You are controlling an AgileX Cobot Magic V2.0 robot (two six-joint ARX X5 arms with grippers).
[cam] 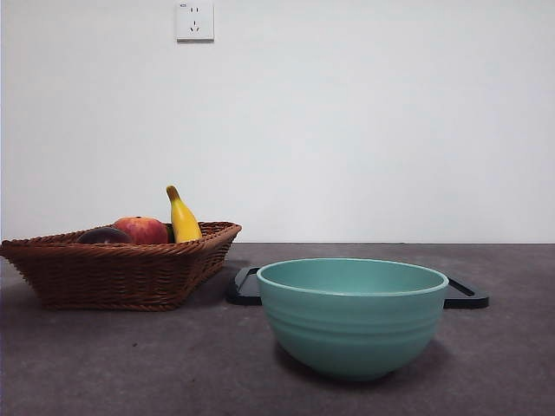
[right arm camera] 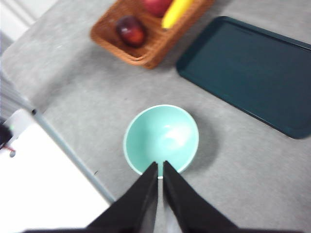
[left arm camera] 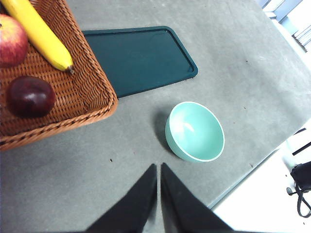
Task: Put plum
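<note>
The plum (left arm camera: 30, 96) is dark maroon and lies in a brown wicker basket (left arm camera: 82, 92) beside a red-orange fruit (left arm camera: 12, 40) and a yellow banana (left arm camera: 39, 34). In the front view only the plum's top (cam: 104, 236) shows over the basket rim (cam: 121, 260) at the left. The right wrist view has the plum (right arm camera: 131, 30) in the basket's near corner. My left gripper (left arm camera: 159, 170) hangs shut and holding nothing, high over bare table between basket and bowl. Above the near rim of the teal bowl (right arm camera: 161, 137), my right gripper (right arm camera: 160, 167) is shut and holds nothing.
The teal bowl (cam: 351, 314) stands at the front centre of the grey table, with nothing in it. A flat dark green tray (left arm camera: 138, 58) lies behind it, next to the basket. The table edge (left arm camera: 252, 170) runs close to the bowl.
</note>
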